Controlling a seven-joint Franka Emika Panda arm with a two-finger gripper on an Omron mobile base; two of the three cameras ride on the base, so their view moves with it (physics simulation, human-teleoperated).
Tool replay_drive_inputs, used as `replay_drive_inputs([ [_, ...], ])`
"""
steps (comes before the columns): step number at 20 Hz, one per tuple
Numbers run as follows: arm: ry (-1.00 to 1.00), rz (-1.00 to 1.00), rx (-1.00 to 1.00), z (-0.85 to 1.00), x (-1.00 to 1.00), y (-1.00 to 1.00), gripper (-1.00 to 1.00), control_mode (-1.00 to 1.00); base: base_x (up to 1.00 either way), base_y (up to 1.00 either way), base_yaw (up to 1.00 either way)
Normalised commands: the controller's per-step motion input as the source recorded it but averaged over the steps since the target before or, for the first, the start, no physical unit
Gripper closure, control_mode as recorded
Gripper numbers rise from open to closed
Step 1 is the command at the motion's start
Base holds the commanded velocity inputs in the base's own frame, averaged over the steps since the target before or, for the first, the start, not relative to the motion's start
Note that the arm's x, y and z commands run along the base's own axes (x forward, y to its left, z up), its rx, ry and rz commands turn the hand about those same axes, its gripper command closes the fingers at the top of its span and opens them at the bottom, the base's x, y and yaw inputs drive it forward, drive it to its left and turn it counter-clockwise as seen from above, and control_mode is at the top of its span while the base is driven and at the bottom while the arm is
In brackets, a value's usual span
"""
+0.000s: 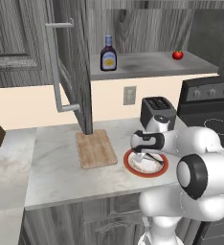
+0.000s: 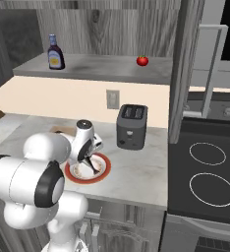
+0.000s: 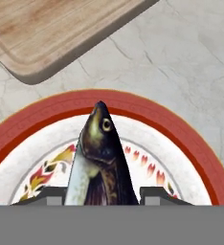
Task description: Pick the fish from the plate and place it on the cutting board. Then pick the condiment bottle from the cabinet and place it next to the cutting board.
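The fish [image 3: 102, 158], dark-backed with a pale belly, points its head toward the plate's far rim. It lies between my fingertips, and my gripper [image 3: 102, 197] is shut on its sides just over the plate [image 3: 181, 139], which has an orange-red rim. In the left base view the gripper [image 1: 145, 158] reaches down onto the plate [image 1: 128, 166]. The cutting board [image 1: 95, 148] lies just left of it. The condiment bottle [image 1: 108, 53], dark with a blue cap, stands on the shelf [image 1: 147, 64] of the open cabinet, just right of its door [image 1: 75, 62].
A small red tomato [image 1: 177, 55] sits at the shelf's right end. A dark toaster [image 1: 157, 111] stands behind the plate, against the wall. The black stove [image 2: 210, 172] adjoins the counter on the right. The open door's long bar handle [image 1: 54, 67] juts out above the board.
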Motion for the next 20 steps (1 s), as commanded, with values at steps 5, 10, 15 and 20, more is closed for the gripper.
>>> replay_drive_inputs([
  [5, 0.00, 0.02, 0.01, 0.13, 0.01, 0.19, 1.00, -1.00, 0.00, 0.00, 0.00],
  [10, 0.00, 0.02, 0.00, 0.10, 0.03, 0.26, 1.00, -1.00, 0.00, 0.00, 0.00],
  [15, 0.00, 0.02, 0.00, 0.07, 0.07, 0.27, 1.00, -1.00, 0.00, 0.00, 0.00],
  [20, 0.00, 0.02, 0.00, 0.06, 0.11, 0.27, 1.00, -1.00, 0.00, 0.00, 0.00],
])
